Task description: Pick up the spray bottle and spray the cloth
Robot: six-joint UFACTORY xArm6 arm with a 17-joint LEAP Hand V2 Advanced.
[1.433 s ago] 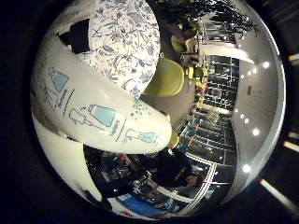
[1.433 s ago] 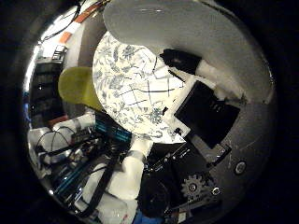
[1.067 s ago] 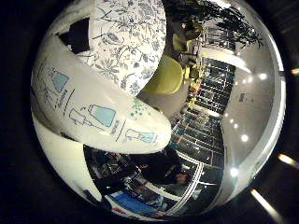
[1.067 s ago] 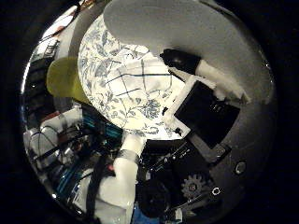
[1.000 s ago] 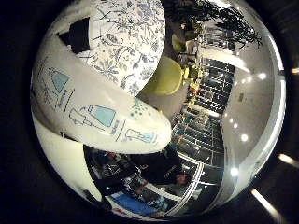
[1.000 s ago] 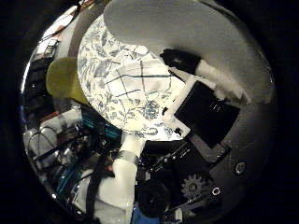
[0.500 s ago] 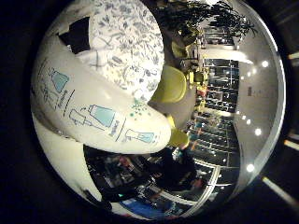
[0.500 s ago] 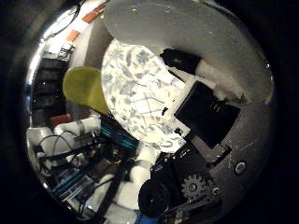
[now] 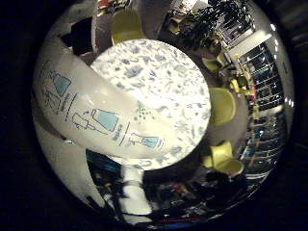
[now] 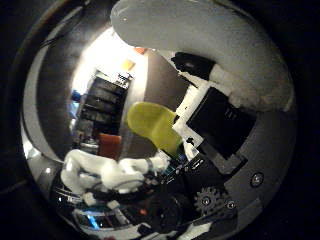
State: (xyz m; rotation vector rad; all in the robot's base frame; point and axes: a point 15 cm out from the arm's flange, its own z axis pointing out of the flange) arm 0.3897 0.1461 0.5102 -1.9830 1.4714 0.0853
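- I found the white plastic spray bottle (image 9: pixel 96 113), printed with teal and dark line drawings of bottles, lying right against the palm and filling much of the little-finger-side view.
- In the thumb-side view the same bottle's rounded white body arched close over the palm, with a black part seated against it.
- I logged the white and black hand (image 10: pixel 220 125) as clasped on that bottle; its black block and geared parts sat directly beside the bottle body.
- Behind the bottle I saw a round table covered in a white cloth with a grey-blue leaf pattern (image 9: pixel 168 82), well apart from the palm.
- I could not tell whether any separate cloth lay on that patterned surface.
- Yellow-green moulded chairs (image 9: pixel 222 107) stood just beside the table's rim.
- Another yellow-green chair (image 10: pixel 150 122) appeared in the thumb-side view, near the white arm segments (image 10: pixel 107 172).
- A dark leafy plant (image 9: pixel 211 21) stood beyond the table.
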